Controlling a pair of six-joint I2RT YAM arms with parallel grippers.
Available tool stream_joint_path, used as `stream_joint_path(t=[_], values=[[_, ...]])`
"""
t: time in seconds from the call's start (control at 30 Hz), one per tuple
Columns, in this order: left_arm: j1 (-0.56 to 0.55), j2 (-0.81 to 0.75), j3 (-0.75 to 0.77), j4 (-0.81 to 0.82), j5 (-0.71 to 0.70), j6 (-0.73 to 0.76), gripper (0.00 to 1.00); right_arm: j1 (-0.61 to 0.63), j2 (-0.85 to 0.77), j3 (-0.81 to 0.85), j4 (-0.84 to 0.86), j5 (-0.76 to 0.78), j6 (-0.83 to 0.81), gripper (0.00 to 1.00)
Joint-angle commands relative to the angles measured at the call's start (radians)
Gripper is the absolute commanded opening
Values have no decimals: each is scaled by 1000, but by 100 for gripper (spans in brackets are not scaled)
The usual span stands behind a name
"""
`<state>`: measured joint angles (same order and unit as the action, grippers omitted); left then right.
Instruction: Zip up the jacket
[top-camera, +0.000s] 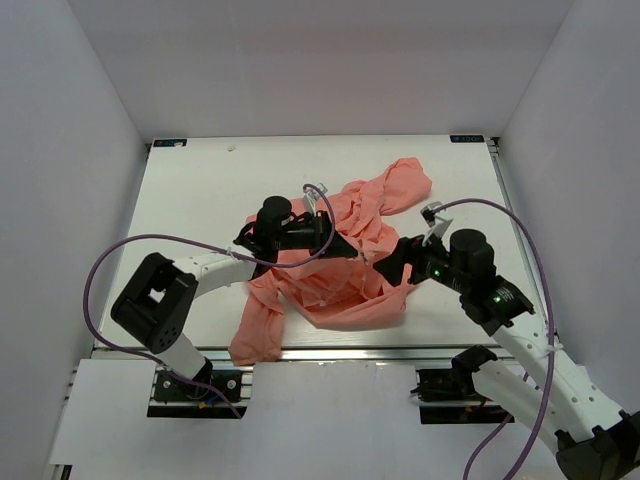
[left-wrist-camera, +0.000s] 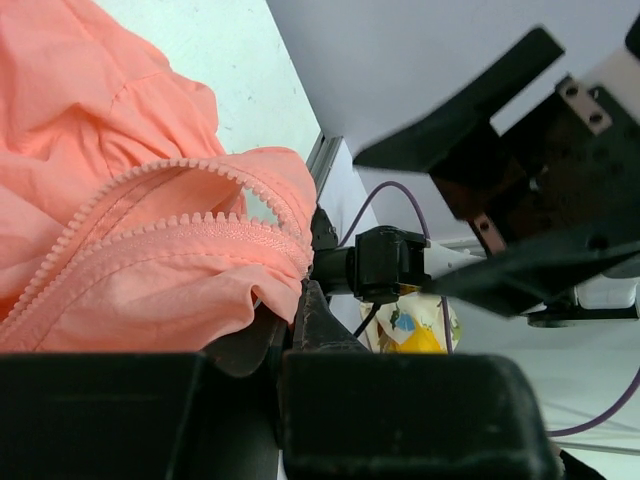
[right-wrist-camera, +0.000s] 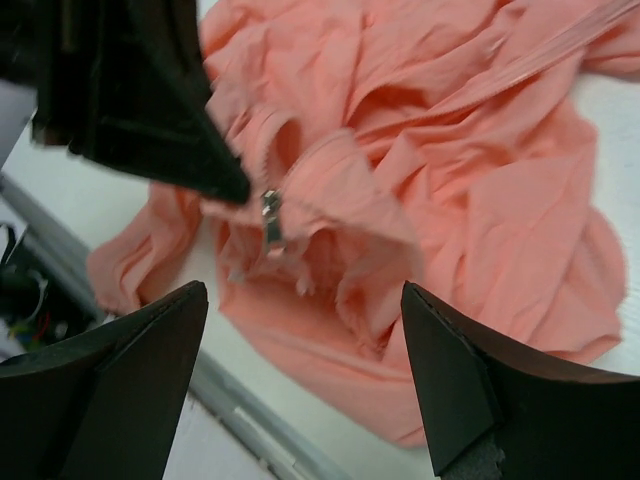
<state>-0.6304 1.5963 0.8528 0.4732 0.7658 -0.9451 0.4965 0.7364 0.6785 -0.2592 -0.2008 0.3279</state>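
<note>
Salmon-pink jacket (top-camera: 335, 295) lies crumpled on the white table (top-camera: 200, 190), and we find it spread from the middle toward the near edge. One sleeve trails to the near edge left of centre, and another fold reaches toward the far right corner.

The left claw (top-camera: 343, 247) comes in from the left and is pinched narrow on the jacket's front edge, gripping a bunch of fabric beside the zipper. In the left wrist view we see two rows of zipper teeth (left-wrist-camera: 200, 225) running up to that grip, parted from each other in a loop just before it. In the right wrist view a silver zipper slider (right-wrist-camera: 270, 215) hangs just below the tip of the left claw's dark finger.

The right claw (top-camera: 386, 264) faces the left claw from the right side of the table. Its jaws stand wide, holding nothing, near the pinched fabric. We cannot tell whether its fingers (right-wrist-camera: 150, 360) brush the cloth.
</note>
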Motion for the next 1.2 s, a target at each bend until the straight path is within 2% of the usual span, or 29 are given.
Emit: stream_joint_path(t=[0.0, 0.17, 0.27, 0.33, 0.37, 0.47, 0.53, 0.7, 0.9, 0.93, 1.0, 1.03, 1.1, 1.17], values=[[5, -10, 45, -7, 9, 5, 0, 37, -19, -45, -49, -86, -30, 83], [5, -12, 45, -13, 6, 0, 0, 122, 18, -129, 66, -98, -9, 77], [5, -9, 42, -13, 6, 0, 0, 160, 41, -167, 152, -49, 17, 76], [5, -7, 34, -7, 4, -3, 0, 175, 46, -197, 225, -28, 52, 71], [5, -9, 29, -2, 3, -4, 0, 177, 50, -227, 306, -16, 69, 70], [5, -4, 26, 5, 9, -9, 0, 185, 75, -263, 402, 41, 105, 66], [5, -9, 26, 4, 10, -9, 0, 186, 89, -267, 431, 78, 109, 62], [5, -10, 23, 2, 7, -9, 0, 189, 150, -264, 517, 107, 123, 58], [5, -10, 22, 5, 6, -12, 0, 191, 181, -261, 537, 152, 132, 37], [5, -12, 20, 1, 6, -11, 0, 191, 178, -261, 538, 153, 134, 26], [5, -10, 23, -1, 3, -9, 0, 191, 170, -263, 535, 146, 140, 16], [5, -9, 23, -5, 3, -9, 0, 191, 164, -257, 520, 130, 140, 7], [5, -7, 28, -19, -6, 2, 0, 189, 138, -240, 483, 123, 143, 1], [5, -6, 34, -48, -14, 12, 0, 191, 115, -200, 395, 118, 135, 0]])
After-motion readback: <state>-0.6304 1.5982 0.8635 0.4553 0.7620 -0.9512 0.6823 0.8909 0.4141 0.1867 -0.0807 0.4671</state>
